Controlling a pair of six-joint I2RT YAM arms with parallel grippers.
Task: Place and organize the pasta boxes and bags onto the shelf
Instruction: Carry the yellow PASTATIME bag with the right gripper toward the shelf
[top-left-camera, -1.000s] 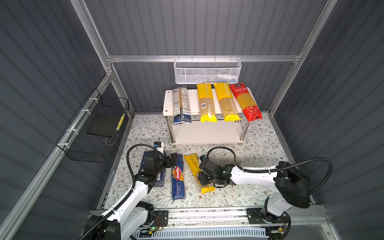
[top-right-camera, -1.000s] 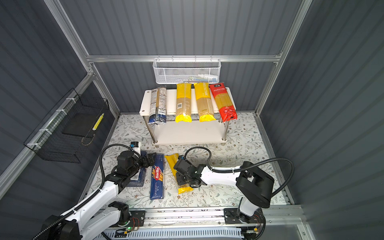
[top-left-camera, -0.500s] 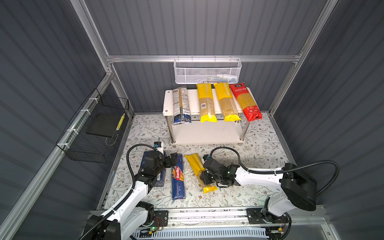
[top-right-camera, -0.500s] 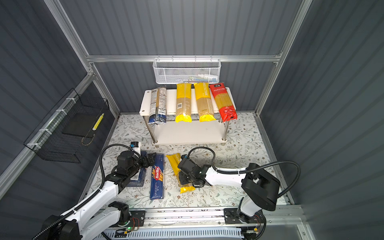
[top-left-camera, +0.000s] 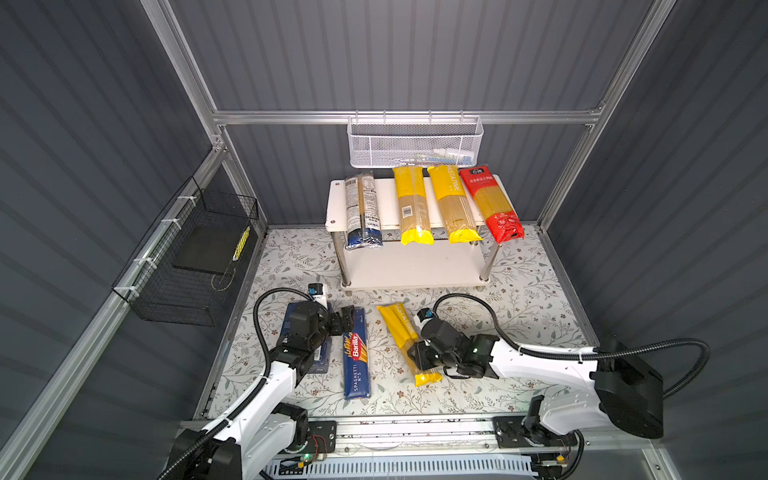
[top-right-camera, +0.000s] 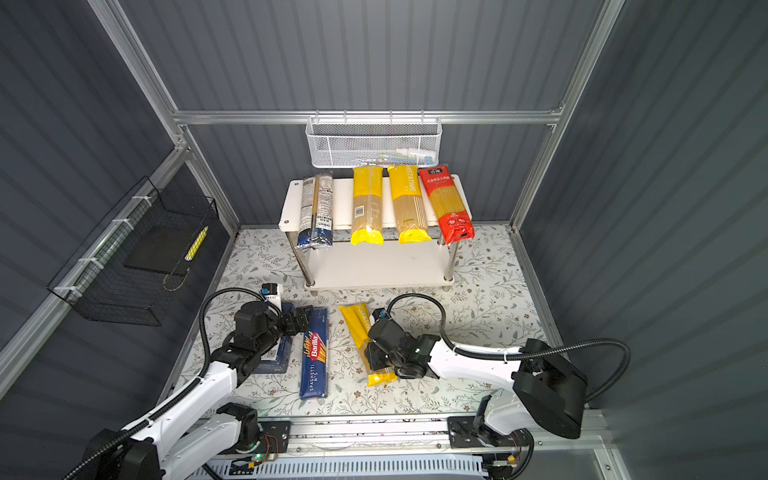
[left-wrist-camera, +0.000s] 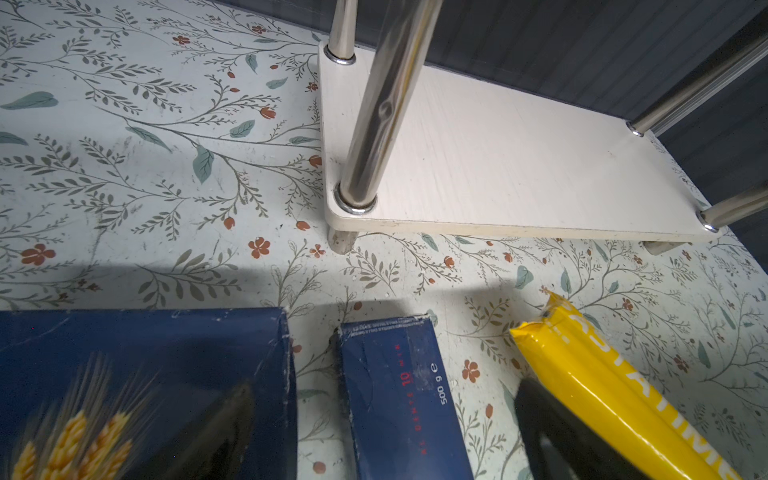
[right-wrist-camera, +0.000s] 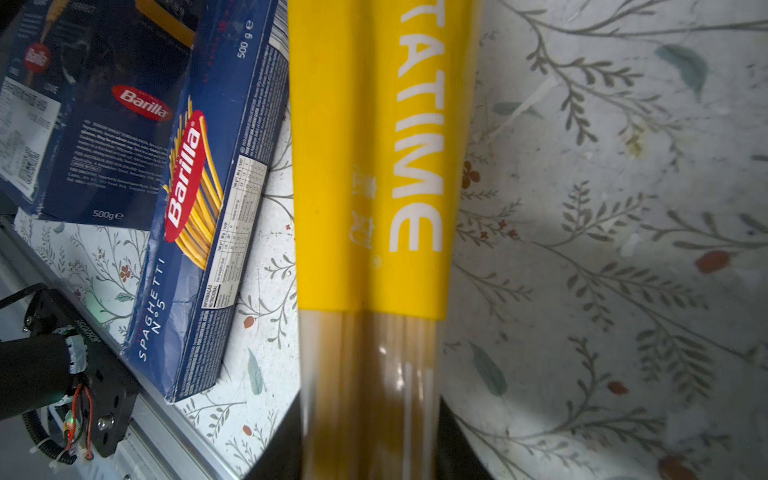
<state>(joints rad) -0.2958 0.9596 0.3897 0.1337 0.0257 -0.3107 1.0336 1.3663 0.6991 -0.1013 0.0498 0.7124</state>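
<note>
Up at the far side, the shelf (top-left-camera: 337, 205) carries four bags side by side on its top board, their near ends overhanging the edge: the clear bag (top-left-camera: 362, 212) at the left, then a barcode-labelled yellow bag (top-left-camera: 410, 208), a yellow PASTATIME bag (top-left-camera: 453, 203) and the red bag (top-left-camera: 492, 203) at the right. Just above it, the white mesh basket (top-left-camera: 415, 145) on the far rail holds a few small items, too blurred through the mesh to name. The black wire basket (top-left-camera: 183, 266) on the left wall holds a dark flat slab and a slim yellow-striped thing. On the floral table (top-left-camera: 519, 299) near the shelf lie the wide Barilla box (top-left-camera: 323, 353) and the narrow spaghetti box (top-left-camera: 356, 357) just right of it, and a third yellow bag (top-left-camera: 399, 328) is held up off the table further right. The right gripper (top-left-camera: 419, 357) is clamped across that bag's clear middle, its fingers (right-wrist-camera: 461, 449) pressed to both sides. The left gripper (top-left-camera: 347, 322) hangs spread apart over the narrow box's far end, its fingers (left-wrist-camera: 216, 432) straddling it.
</note>
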